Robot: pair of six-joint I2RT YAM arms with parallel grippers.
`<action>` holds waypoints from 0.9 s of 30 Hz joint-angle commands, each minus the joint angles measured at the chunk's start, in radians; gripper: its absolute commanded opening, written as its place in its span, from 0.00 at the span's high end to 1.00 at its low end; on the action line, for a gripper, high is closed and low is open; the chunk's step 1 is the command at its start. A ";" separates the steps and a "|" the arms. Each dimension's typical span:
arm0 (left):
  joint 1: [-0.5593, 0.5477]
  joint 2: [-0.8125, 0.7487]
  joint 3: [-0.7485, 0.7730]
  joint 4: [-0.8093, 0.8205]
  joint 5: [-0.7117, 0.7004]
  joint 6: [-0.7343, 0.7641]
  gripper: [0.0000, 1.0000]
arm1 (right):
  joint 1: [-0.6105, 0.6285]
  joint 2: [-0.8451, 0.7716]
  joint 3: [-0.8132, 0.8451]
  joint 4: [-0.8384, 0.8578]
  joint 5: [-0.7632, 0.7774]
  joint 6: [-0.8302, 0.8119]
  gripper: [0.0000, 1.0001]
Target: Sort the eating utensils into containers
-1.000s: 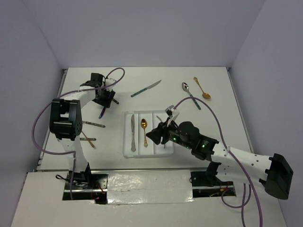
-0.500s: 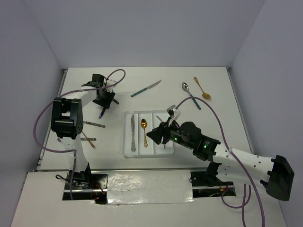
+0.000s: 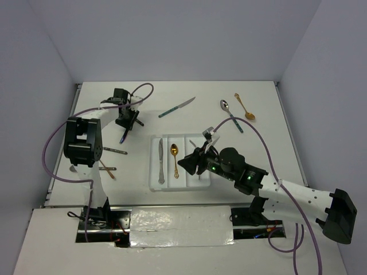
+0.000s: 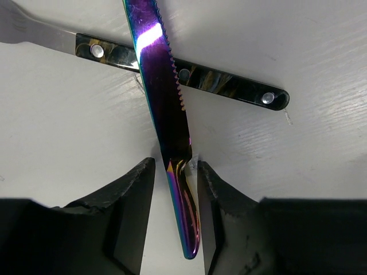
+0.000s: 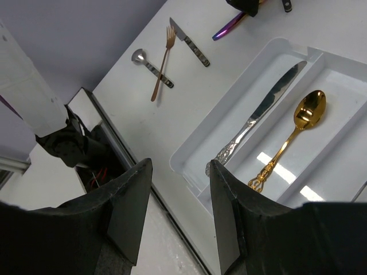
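**Eating utensils: 11 counted, across 3 tray compartments.**

- **Sorted, 3:** 1 silver knife (image 3: 161,163), 1 gold spoon (image 3: 174,160) and 1 other silver piece lie in separate compartments of the tray (image 3: 155,186). The first two are just ahead of the right gripper (image 5: 179,166), which hovers half-wide and empty. That arm partly hides compartment 3.
- **Unsorted, 8:**
  - 1 iridescent knife (image 4: 163,109), handle between the left gripper (image 4: 175,169) jaws, which are narrow with a gap at 1 finger, so not clamped.
  - 1 dark-handled piece (image 4: 223,86), crossed beneath that knife.
  - 1 dark-handled knife (image 3: 113,151), 1 copper fork (image 5: 167,46) and 1 dark-handled spoon (image 5: 150,67), back toward that gripper's base.
  - 1 teal knife (image 3: 176,107), 1 teal-handled spoon (image 3: 231,116) and 1 second gold spoon (image 3: 245,107), well beyond the right gripper.
- **Progress, judged:** early.
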 commanded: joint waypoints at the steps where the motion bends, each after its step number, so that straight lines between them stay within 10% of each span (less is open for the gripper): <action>1: -0.006 0.045 0.016 -0.053 -0.011 0.002 0.53 | 0.004 -0.022 0.027 0.011 0.000 0.003 0.48; 6: -0.006 -0.001 -0.016 -0.024 -0.011 0.007 0.59 | 0.002 -0.024 0.025 0.014 -0.003 0.004 0.48; 13: -0.004 0.010 0.005 -0.050 0.026 -0.005 1.00 | 0.004 -0.033 0.019 0.022 -0.014 0.016 0.48; 27: -0.004 -0.232 0.155 -0.211 0.181 -0.218 1.00 | 0.004 -0.032 0.018 0.025 -0.029 0.029 0.48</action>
